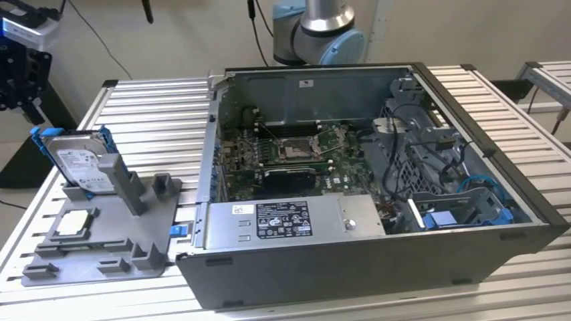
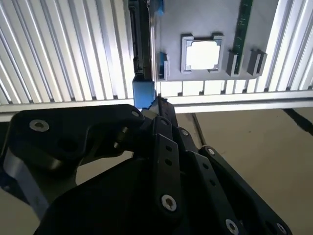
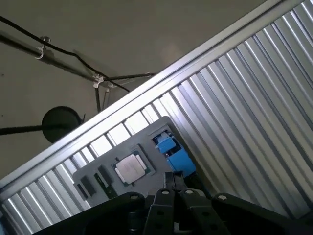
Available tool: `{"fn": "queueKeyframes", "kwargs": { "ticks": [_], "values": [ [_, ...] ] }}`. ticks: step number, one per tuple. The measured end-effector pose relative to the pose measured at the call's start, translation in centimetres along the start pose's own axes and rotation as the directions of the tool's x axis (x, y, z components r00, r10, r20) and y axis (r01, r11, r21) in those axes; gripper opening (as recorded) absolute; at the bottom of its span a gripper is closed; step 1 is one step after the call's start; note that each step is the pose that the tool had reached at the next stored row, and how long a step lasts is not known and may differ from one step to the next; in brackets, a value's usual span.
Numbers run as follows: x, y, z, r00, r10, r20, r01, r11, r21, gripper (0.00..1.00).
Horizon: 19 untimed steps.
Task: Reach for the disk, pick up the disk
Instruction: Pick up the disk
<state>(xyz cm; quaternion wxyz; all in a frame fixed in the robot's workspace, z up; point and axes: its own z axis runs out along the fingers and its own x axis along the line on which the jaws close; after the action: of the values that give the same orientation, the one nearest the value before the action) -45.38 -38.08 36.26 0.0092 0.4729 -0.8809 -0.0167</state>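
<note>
Gripper (image 2: pixel 159 104) hovering, jaws looking pressed together and gripping nothing, disk (image 1: pixel 79 160) standing on edge in the grey holder (image 1: pixel 134 234) just ahead of the jaw tips, chip (image 2: pixel 203 54) lying farther ahead.

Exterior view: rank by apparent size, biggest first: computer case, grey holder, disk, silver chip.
1. computer case, by far the largest.
2. grey holder.
3. disk, standing upright in the holder.
4. silver chip, lying flat on the holder, smallest.
No two look close enough in size to confuse.
</note>
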Motion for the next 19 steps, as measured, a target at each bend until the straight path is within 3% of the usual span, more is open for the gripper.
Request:
{"fn": "queueKeyframes", "kwargs": {
  "ticks": [5,9,13,19],
  "values": [
    [-0.06,-0.07,-0.01,0.9972,-0.075,-0.0029,0.075,0.9972,-0.0001,0.00],
    [-0.09,-0.14,0.02,0.9910,-0.134,-0.0049,0.134,0.9910,-0.0001,0.00],
    [-0.10,-0.15,0.12,0.9786,-0.206,-0.0070,0.206,0.9786,0.0014,0.00],
    [-0.10,-0.16,0.45,0.9529,-0.303,-0.0079,0.303,0.9528,0.0083,0.00]
  ]
}}
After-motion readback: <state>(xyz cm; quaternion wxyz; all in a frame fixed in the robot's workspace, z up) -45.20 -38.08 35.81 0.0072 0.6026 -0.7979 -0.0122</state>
